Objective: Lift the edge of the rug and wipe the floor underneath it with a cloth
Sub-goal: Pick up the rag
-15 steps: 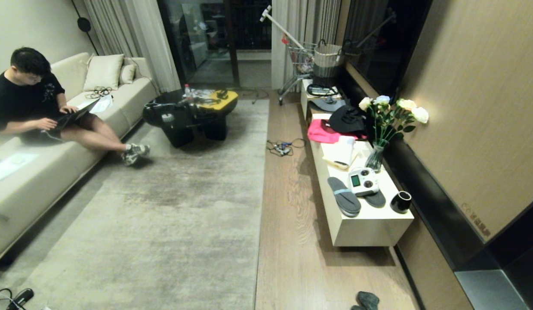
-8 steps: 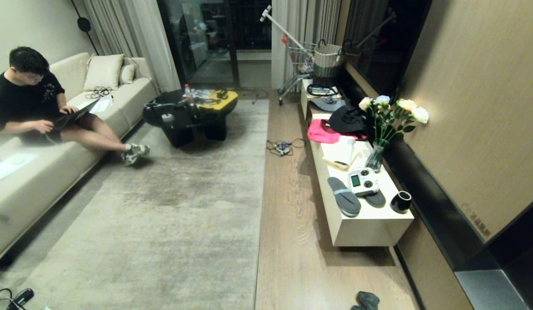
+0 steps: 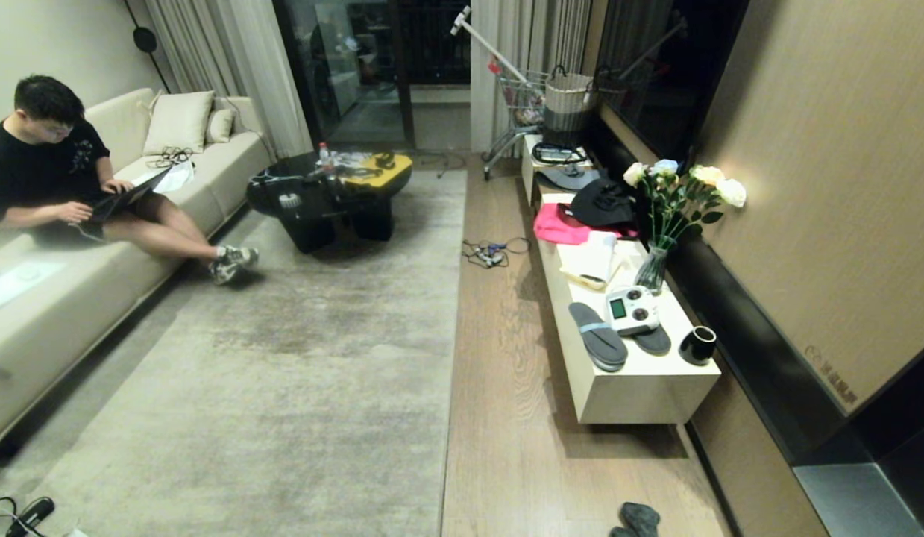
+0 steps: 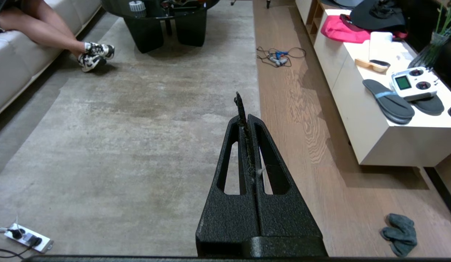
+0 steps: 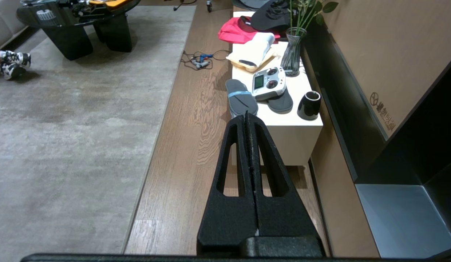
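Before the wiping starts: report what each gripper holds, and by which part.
Nothing is held. The left gripper and right gripper are both shut on nothing, up above the floor. The cloth lies loose on the planks.

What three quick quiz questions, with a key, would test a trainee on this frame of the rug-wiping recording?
1. True or false: the left gripper holds the cloth.
2. Which surface does the cloth lie on: A) the rug, B) the floor, C) the low cabinet?
3. What state are the right gripper fingers in?

Key: 1. False; the cloth lies apart from it on the planks. 2. B. 3. Shut, holding nothing.
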You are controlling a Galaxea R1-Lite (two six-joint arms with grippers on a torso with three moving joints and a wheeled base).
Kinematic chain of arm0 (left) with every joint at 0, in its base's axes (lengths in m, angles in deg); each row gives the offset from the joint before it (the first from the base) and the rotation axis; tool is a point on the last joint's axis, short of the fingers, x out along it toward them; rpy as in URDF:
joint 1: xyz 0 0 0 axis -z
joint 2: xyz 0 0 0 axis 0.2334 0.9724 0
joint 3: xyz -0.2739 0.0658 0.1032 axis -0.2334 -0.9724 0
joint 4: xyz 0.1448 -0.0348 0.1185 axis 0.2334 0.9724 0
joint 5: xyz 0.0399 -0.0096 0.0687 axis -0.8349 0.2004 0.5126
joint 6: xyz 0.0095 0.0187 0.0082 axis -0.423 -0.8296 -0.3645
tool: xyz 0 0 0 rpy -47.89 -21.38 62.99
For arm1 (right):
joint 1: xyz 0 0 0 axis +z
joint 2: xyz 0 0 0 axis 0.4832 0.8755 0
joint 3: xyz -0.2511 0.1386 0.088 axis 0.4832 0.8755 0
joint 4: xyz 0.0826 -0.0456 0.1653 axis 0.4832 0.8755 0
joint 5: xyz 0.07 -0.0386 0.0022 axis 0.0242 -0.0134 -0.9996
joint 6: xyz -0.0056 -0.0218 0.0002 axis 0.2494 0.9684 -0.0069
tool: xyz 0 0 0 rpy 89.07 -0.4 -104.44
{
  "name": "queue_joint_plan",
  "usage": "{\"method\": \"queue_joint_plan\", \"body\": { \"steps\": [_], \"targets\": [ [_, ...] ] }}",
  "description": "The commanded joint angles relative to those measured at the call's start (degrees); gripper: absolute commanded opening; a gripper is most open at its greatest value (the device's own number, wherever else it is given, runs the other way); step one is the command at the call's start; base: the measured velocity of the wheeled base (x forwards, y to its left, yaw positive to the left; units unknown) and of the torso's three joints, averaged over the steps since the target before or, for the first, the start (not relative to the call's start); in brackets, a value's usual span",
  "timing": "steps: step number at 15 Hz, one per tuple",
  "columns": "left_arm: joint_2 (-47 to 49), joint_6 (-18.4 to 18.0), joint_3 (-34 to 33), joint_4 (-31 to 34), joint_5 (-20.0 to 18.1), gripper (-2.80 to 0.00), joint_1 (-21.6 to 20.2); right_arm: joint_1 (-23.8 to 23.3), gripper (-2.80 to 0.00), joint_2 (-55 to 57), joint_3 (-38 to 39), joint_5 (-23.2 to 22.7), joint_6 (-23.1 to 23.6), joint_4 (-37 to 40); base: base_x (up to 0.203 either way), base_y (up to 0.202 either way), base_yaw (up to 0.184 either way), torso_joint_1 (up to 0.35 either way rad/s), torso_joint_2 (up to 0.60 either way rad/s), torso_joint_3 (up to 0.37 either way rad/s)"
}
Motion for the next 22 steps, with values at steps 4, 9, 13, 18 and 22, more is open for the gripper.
{"method": "queue_joint_plan", "body": {
  "steps": [4,9,13,18,22],
  "targets": [
    [0.00,0.03,0.00,0.01,0.03,-2.80,0.00,-0.08,-2.80,0.00,0.00,0.04,0.02,0.06,0.000,0.000,0.000,-0.135,0.31,0.179],
    [0.00,0.03,0.00,0.01,0.03,-2.80,0.00,-0.08,-2.80,0.00,0.00,0.30,-0.01,0.01,0.000,0.000,0.000,-0.133,0.32,0.186],
    [0.00,0.03,0.00,0.01,0.03,-2.80,0.00,-0.08,-2.80,0.00,0.00,0.30,-0.06,0.06,0.000,0.000,0.000,-0.134,0.34,0.200],
    [0.00,0.03,0.00,0.01,0.03,-2.80,0.00,-0.08,-2.80,0.00,0.00,0.30,-0.06,0.06,0.000,0.000,0.000,-0.137,0.36,0.218],
    [0.00,0.03,0.00,0.01,0.03,-2.80,0.00,-0.08,-2.80,0.00,0.00,0.30,0.02,0.06,0.000,0.000,0.000,-0.161,0.45,0.274]
  ]
}}
